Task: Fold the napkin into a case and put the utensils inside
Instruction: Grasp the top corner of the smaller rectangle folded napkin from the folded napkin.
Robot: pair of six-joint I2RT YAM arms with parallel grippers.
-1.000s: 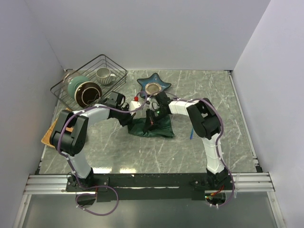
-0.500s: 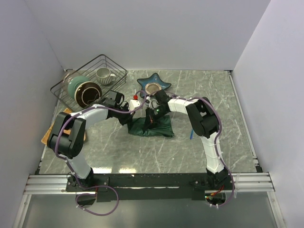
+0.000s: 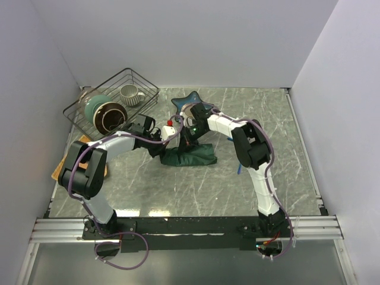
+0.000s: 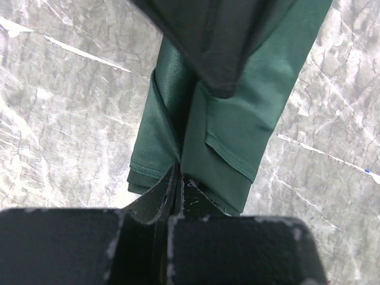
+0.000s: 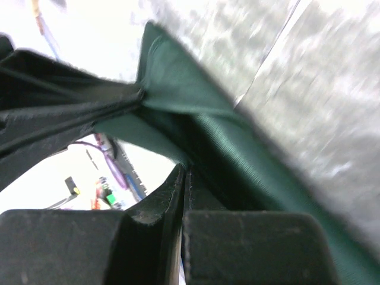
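Both of my end effectors are clamped on the napkin (image 3: 193, 157), jaws pressed together with dark green cloth pinched between them. My left end effector (image 4: 179, 178) bites the left end of the cloth, which lies there doubled into a narrow, layered band on the marbled desk (image 4: 59, 119). My right end effector (image 5: 184, 172) nips a fold of the same cloth. In that wrist view the fabric rises from my fingertips, lifted clear of the stone.

From above, the napkin sits mid-desk between my two wrists, just in front of the star-shaped blue dish (image 3: 193, 102). The blue utensil (image 3: 238, 168) lies on bare desk to the right of the napkin, apart from it and close beside my right arm.

At the far left stands a wire basket (image 3: 142, 79) holding a mug (image 3: 129, 93), a teal bowl (image 3: 95, 107) and a dark brown bowl (image 3: 111, 119). An orange-tan mat (image 3: 58, 171) lies at the left edge, partly hidden by my left arm.
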